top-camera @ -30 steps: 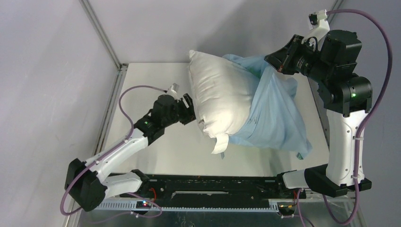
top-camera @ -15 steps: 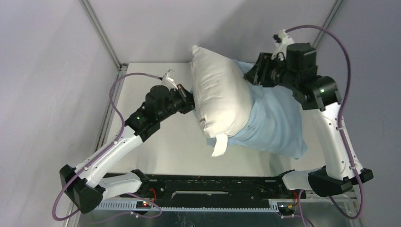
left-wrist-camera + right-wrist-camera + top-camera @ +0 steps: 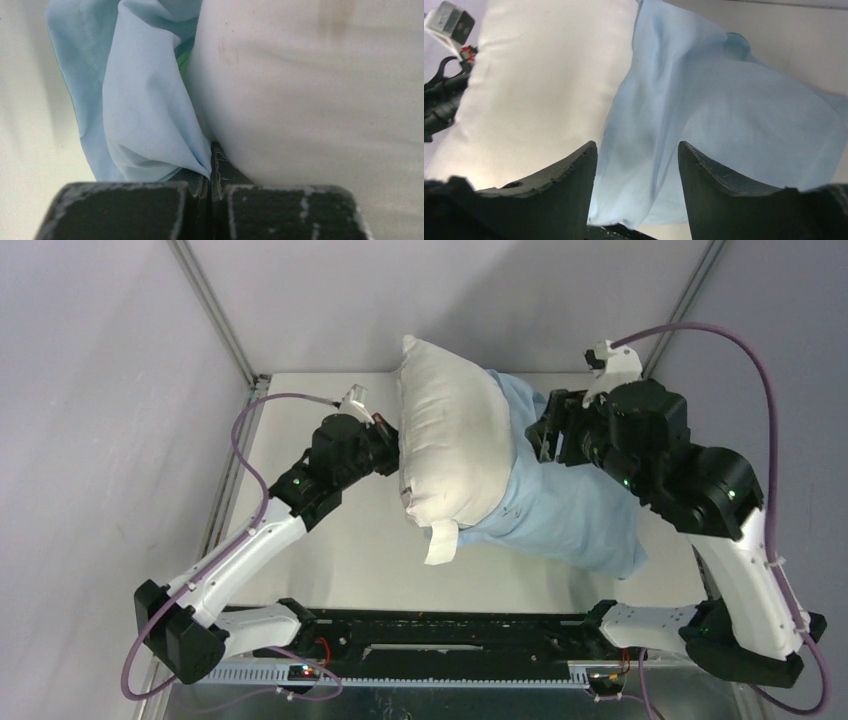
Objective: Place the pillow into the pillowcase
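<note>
Light: soft and even, coming from overhead; the top view is bright with natural colours.
Shadows: faint and diffuse on the table beneath the pillow and pillowcase; darker inside the cloth folds.
Glare: in the left wrist view the pillow is not blown out, its stains and soft creases still visible, and the table is washed pale.
Focus: left pincer and right pincer are dark and blurred in the foreground; the cloth behind is moderately sharp.
Edges: the walls in the top view dim toward the corners.

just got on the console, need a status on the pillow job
Left gripper shut on a pillowcase fold, against the pillow. Right gripper open, at the pillowcase. Pillow mostly out, standing on edge. Nothing else in the way.
</note>
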`<state>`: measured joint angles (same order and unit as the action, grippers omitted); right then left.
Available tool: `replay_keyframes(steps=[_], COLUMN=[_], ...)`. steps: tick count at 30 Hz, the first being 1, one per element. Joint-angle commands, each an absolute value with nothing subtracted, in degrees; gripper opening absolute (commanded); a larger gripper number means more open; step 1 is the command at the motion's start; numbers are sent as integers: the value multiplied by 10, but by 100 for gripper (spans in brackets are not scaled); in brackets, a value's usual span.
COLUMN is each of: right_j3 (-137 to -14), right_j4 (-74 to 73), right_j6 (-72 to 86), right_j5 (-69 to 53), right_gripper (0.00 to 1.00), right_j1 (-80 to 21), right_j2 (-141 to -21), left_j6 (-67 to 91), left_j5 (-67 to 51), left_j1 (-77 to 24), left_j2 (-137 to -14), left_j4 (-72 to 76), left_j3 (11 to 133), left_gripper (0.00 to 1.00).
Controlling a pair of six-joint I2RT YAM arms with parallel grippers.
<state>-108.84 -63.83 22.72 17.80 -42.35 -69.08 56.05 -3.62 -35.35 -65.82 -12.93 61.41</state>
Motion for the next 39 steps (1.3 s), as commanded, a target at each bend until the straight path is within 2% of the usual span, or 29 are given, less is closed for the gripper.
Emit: replay_keyframes(steps=[1, 8, 13, 15, 18, 25, 29, 32, 34, 36, 39], right_j3=[-1102, -1122, -1131, -1124, -1112, -1141, -1220, -1348, -1420, -1408, -1371], right_j4=[-686, -695, -699, -704, -715, -742, -734, -704, -665, -615, -596], right_j6=[251, 265, 263, 265, 270, 260, 231, 192, 163, 152, 194], right_j5=[271, 320, 341, 344, 357, 356, 342, 314, 296, 270, 160], right_gripper=[61, 56, 56, 53, 41, 2, 0, 0, 0, 0, 0], right_j1=[-481, -553, -561, -556, -541, -536, -545, -542, -530, -474, -415], right_j2=[-684, -724, -752, -759, -756, -756, -772, -803, -825, -828, -821], left_j6=[570, 567, 565, 563, 560, 544, 523, 495, 474, 445, 409], left_j5=[-39, -41, -42, -44, -45, -39, -36, -35, -31, -5, 39], left_j1=[-350, -348, -342, -340, -339, -336, -336, -336, -346, -376, -404], left_j2=[-655, -656, -652, -651, -651, -654, -661, -681, -697, -710, -751], left_j4=[-67, -68, -71, -73, -78, -99, -119, -156, -187, -215, -245], left_j3=[672, 670, 668, 668, 673, 691, 722, 793, 899, 1012, 1205], left_gripper=[0, 0, 0, 0, 0, 0, 0, 0, 0, 0, 0])
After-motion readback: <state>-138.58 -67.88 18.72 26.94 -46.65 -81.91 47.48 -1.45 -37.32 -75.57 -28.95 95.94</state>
